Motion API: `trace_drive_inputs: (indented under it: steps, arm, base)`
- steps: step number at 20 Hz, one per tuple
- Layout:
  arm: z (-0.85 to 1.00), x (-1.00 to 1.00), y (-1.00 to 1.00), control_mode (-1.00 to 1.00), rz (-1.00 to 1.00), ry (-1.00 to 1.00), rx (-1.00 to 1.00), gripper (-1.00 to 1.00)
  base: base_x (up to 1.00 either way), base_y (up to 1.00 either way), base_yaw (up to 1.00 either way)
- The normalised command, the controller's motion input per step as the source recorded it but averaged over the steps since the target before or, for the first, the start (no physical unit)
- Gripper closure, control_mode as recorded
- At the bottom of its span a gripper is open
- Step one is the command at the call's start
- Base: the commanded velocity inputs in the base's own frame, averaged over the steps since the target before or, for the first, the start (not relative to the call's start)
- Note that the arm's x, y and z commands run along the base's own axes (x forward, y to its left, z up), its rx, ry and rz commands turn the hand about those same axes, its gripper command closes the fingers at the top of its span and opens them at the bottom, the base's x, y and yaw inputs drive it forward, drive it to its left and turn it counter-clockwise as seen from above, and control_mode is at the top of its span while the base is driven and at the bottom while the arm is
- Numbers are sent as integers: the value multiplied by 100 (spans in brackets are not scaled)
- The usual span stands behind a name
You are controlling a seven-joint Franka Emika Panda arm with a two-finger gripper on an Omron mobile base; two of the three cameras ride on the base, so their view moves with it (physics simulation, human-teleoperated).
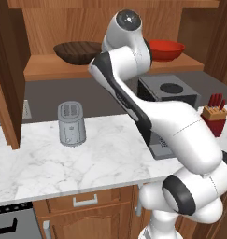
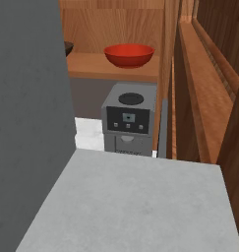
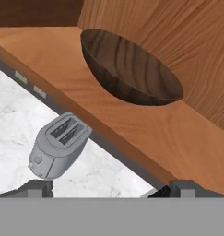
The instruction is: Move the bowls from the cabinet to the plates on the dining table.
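Fingers (image 3: 106, 188) spread wide apart, empty, before the brown bowl (image 3: 132, 67) on the cabinet shelf (image 3: 178, 138).

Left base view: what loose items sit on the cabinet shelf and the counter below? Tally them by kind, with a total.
Bowls: 2, a dark brown bowl and a red bowl, both on the cabinet shelf
Toasters: 1, toaster
Coffee machines: 1, coffee machine
Knife blocks: 1, knife block
Total: 5

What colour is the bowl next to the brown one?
Glossy red bowl; the right base view shows it best.
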Motion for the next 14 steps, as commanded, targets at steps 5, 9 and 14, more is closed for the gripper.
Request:
trace_drive_inputs:
  steps: [5, 9, 14]
  arm:
    - [1, 27, 12, -100, -2, -3, -4, -100]
    - [0, 31, 11, -100, -1, -2, -3, -100]
    - [0, 35, 9, -100, -1, 0, -2, -100]
  base:
    - [0, 0, 0]
    - [0, 0, 0]
    - [0, 0, 0]
